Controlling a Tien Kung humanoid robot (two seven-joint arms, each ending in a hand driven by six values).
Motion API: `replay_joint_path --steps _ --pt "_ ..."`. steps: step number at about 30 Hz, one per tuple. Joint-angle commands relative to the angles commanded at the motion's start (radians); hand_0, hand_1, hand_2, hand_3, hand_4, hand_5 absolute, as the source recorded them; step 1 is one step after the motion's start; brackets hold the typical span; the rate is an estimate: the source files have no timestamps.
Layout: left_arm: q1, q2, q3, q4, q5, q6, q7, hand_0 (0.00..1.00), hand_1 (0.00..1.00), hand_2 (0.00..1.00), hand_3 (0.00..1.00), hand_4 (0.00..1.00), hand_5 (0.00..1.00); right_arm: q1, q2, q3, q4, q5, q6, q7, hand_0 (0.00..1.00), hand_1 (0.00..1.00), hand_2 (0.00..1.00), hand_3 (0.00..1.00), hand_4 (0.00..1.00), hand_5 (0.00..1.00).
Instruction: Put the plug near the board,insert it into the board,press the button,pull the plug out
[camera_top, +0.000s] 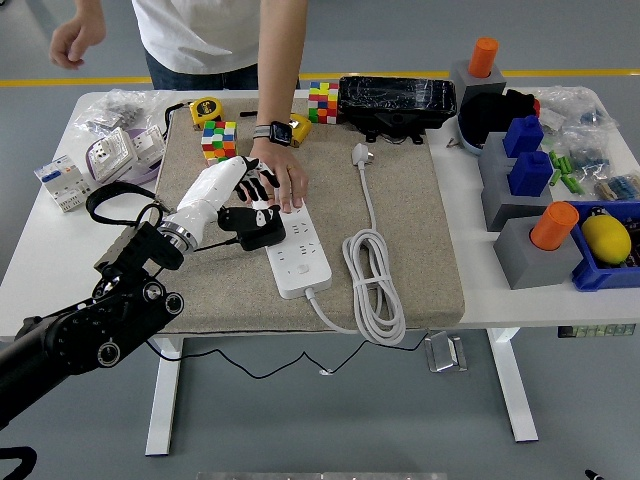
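Observation:
The white power strip (300, 258) lies on the beige mat (425, 230), with its white cable coiled (375, 285) to the right and its own white plug (361, 153) further back. My left hand (248, 205), white with black fingers, is open, with a black plug (252, 228) below its thumb. The plug is at the strip's far left edge, touching or just off it. A person's hand (282, 178) presses on the far end of the strip, right beside my fingers. The black plug's thin black cable runs off the table's front.
Two colourful cubes (220, 140) (322, 100), a yellow tape measure (205, 110) and a black box (397, 98) stand at the back. White electrical parts (110, 155) lie at the left. Grey blocks with blue and orange pegs (530, 180) and a blue bin (608, 250) fill the right.

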Motion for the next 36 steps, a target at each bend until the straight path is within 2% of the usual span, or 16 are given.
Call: replay_joint_path --steps 4,5,11,36 --pt "0.016 0.0 -0.019 -0.006 0.003 0.013 -0.004 0.591 0.664 0.671 0.71 0.998 0.401 0.0 0.001 0.0 0.0 0.0 0.0 0.0 0.594 0.632 0.621 0.549 0.934 0.468" --pt "0.017 0.0 -0.02 -0.006 0.004 0.013 -0.003 0.616 0.681 0.687 0.722 0.998 0.455 0.0 0.001 0.001 0.0 0.0 0.0 0.0 0.594 0.632 0.622 0.549 0.934 0.468" --pt "0.022 0.003 -0.027 -0.006 0.003 0.021 -0.012 0.62 0.677 0.683 0.723 0.998 0.476 0.002 0.002 0.006 0.0 -0.001 0.0 0.0 0.594 0.632 0.621 0.549 0.934 0.468" --pt "0.02 0.0 -0.032 -0.009 0.003 0.018 -0.014 0.585 0.665 0.673 0.717 0.998 0.482 0.003 0.003 0.001 0.0 0.0 0.001 0.001 0.594 0.631 0.622 0.55 0.938 0.471"
